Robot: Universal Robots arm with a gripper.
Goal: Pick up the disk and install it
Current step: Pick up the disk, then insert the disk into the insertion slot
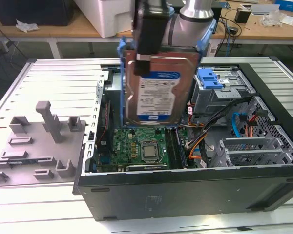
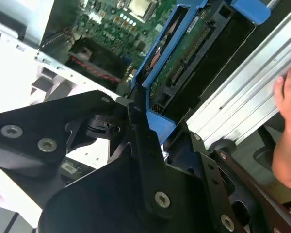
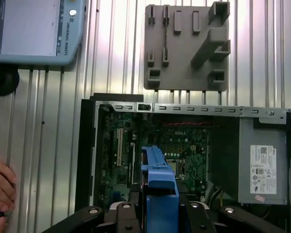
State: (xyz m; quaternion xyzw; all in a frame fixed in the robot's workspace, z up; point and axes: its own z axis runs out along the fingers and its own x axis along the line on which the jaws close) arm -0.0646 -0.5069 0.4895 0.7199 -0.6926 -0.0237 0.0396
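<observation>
Ribbed aluminium is forming the desk, with wooden benches and loose cables running behind it. An open computer case is lying on its side across the middle of the desk and toward the edge at the exterior view's right, while a grey fixture plate is sitting near the opposite edge. The end effector is clenching the disk by its blue carrier; in the second wrist view the black fingers are pressing onto the carrier's rail. The disk is hanging upright in the air, label facing the exterior camera, over the motherboard and apparently clear of it. The pick-up therefore looks done, and the carrying part of the install is the step in hand. The drive cage, with a blue bracket on top, is standing just beside the disk toward the exterior view's right, and the disk is not yet in it. Seating it is likely calling for lining the carrier's rails up squarely with the cage opening and keeping clear of the orange and black cables near the cage. A person's hand is lying on the desk beside the case, which is arguing for slow, careful motion.
</observation>
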